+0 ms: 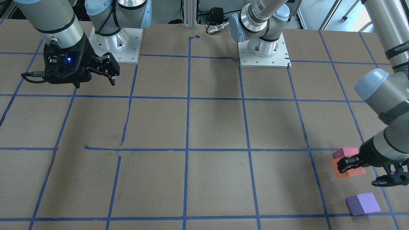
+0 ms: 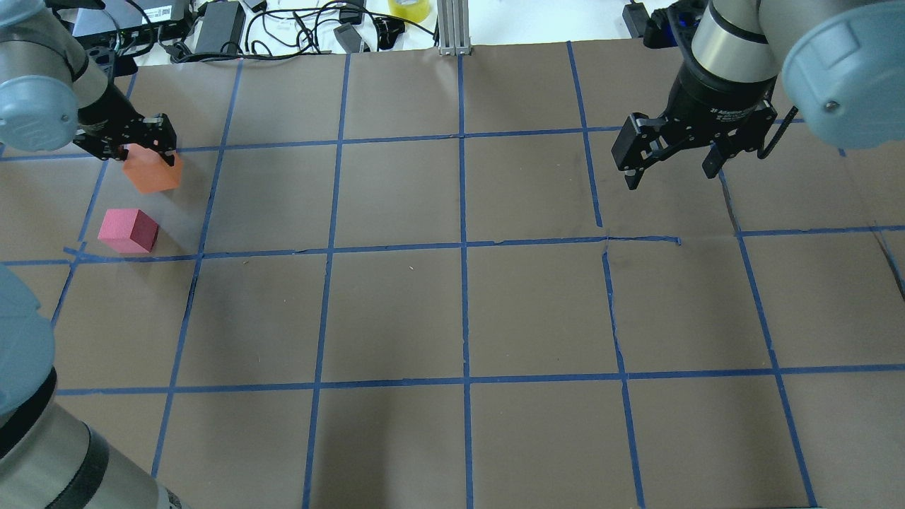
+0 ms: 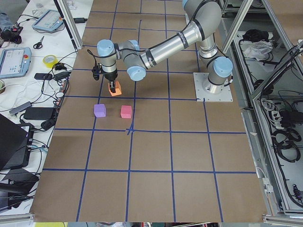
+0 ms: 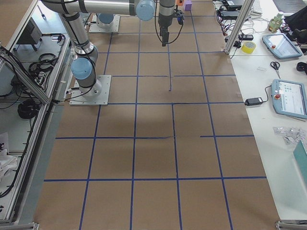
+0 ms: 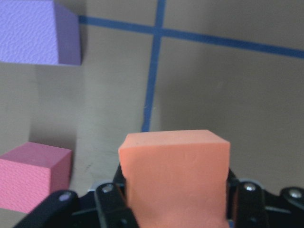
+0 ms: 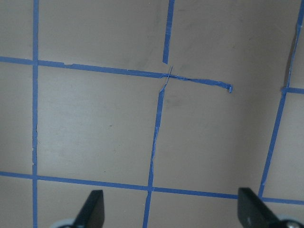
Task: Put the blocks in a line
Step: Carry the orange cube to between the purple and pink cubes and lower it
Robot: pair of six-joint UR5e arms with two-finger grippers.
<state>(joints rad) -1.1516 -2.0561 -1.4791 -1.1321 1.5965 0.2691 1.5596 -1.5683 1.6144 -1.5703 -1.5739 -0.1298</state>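
- Left jaws are clamped tight on the orange block (image 2: 152, 172). In the overhead view that's out around 10 o'clock over the tabletop (image 2: 396, 311). The block is lifted well clear of the tabletop.
- Pinkish-red block (image 2: 128, 231) sits on the tabletop at roughly 7 o'clock from the orange one in that same view, near it but not touching.
- Purple block (image 1: 363, 203) doesn't show overhead. In the front-facing view it's at about 5 o'clock from the orange one, off on its own.
- Right jaws hang above the tabletop at about 2 o'clock overhead, spread wide. There's nothing between the fingertips (image 6: 95, 211) except the blue tape lines (image 6: 154, 137) below.
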